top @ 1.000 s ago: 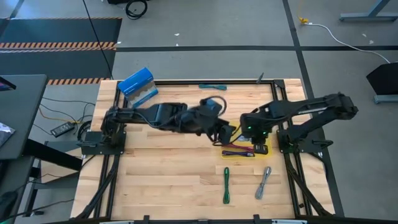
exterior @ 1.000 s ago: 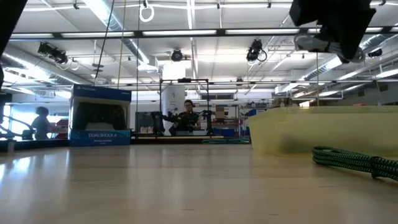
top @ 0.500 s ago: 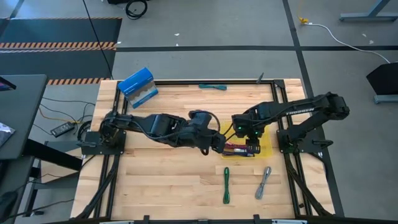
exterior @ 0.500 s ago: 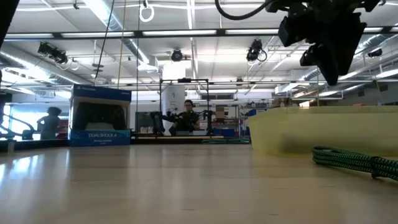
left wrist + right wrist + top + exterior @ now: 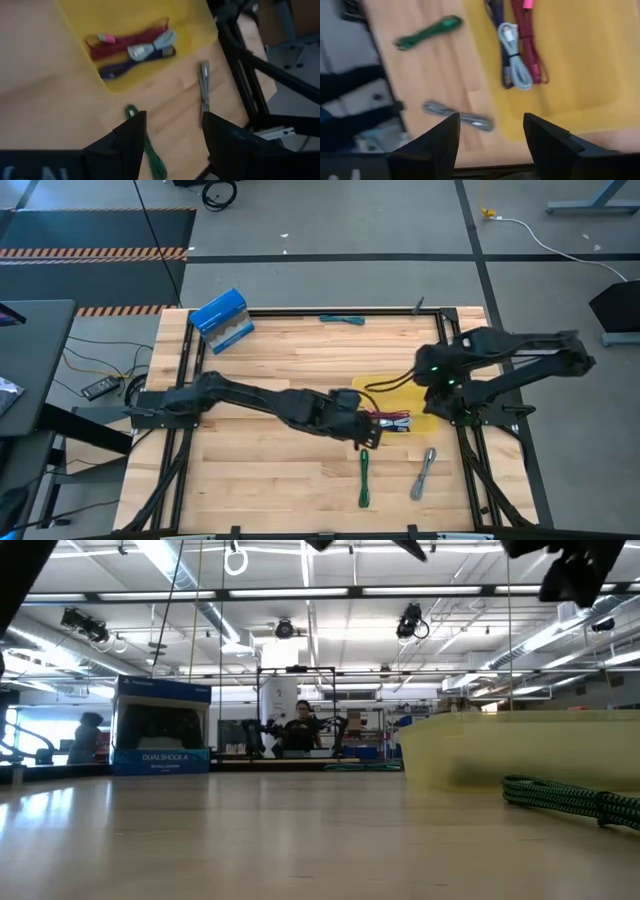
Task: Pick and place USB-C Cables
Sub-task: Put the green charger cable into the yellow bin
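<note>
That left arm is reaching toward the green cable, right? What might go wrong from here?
The left gripper hangs open over one end of the green cable, not its middle, so a grasp might slip or leave it dangling. The yellow tray with three cables lies close by; the arm could nudge it. The grey cable also lies near.

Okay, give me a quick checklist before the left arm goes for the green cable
1. Left gripper open: ok.
2. Left gripper over the green cable: ok in the left wrist view, one end between the fingers.
3. Green cable apart from the grey cable: ok.
4. Right gripper out of the way: ok, drawn back by the yellow tray's right edge.
5. Room in the tray: ok, three cables along one side.
6. Height above the table: still well above it.
</note>
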Controlling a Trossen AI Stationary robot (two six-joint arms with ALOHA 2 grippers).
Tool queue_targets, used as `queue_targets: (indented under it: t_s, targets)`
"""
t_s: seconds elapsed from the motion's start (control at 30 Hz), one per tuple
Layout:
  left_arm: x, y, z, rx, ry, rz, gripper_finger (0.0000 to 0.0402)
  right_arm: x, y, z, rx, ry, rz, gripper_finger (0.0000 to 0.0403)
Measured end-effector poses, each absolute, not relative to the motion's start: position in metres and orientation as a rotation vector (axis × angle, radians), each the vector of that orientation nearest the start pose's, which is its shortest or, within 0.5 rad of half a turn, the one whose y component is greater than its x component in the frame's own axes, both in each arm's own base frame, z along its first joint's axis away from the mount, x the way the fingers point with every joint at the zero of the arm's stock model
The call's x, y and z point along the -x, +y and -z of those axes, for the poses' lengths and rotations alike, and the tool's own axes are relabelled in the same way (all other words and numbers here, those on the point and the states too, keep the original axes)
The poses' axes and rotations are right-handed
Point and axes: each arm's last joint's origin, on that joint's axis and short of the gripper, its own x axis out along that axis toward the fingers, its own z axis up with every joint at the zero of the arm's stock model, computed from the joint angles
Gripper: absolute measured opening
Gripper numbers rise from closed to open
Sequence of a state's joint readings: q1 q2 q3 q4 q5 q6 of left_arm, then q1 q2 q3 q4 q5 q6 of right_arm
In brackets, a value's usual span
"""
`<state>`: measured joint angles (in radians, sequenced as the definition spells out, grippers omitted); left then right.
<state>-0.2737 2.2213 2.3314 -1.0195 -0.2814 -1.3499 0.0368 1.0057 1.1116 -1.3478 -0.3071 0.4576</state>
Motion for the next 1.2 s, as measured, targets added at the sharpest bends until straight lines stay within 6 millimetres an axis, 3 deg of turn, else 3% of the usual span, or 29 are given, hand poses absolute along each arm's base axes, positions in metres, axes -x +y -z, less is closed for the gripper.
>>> queue_targets:
  t_s: [0.33,0.47,0.67,1.03,1.2]
  targets:
    - [-0.489,-0.142,-0.256,1.173,0.810,-0.651,0.0199,-0.100,0.015,-0.347,-0.733,1.079,-0.090,0.0225]
    - [-0.496,-0.153,-0.222,1.221,0.909,-0.674,0.0199,-0.090,0.015,-0.351,-0.746,1.023,-0.111,0.0223]
    - [-0.503,-0.159,-0.188,1.282,0.981,-0.705,0.0199,-0.081,0.015,-0.354,-0.745,0.978,-0.136,0.0223]
    - [-0.507,-0.157,-0.183,1.281,0.960,-0.710,0.0199,-0.079,0.015,-0.355,-0.739,0.963,-0.143,0.0223]
    - [-0.512,-0.154,-0.166,1.270,0.961,-0.737,0.0199,-0.079,0.015,-0.355,-0.742,0.964,-0.142,0.0223]
